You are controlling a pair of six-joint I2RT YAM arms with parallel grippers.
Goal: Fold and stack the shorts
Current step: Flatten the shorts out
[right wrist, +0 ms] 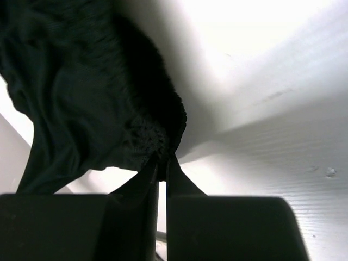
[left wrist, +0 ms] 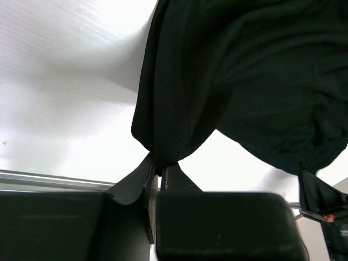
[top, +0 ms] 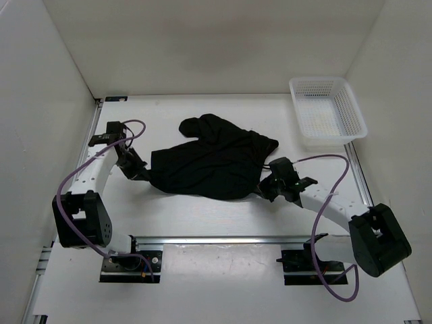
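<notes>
The black shorts lie crumpled at the table's middle, one leg bunched toward the far left. My left gripper is shut on the shorts' near left edge; in the left wrist view the fabric hangs pinched at the gripper's tips. My right gripper is shut on the near right edge; in the right wrist view the gathered fabric is pinched at that gripper's tips. The near edge is stretched between both grippers, slightly lifted.
A white mesh basket stands at the far right corner. White walls enclose the table on the left, back and right. An aluminium rail runs across near the arm bases. Purple cables loop from both arms.
</notes>
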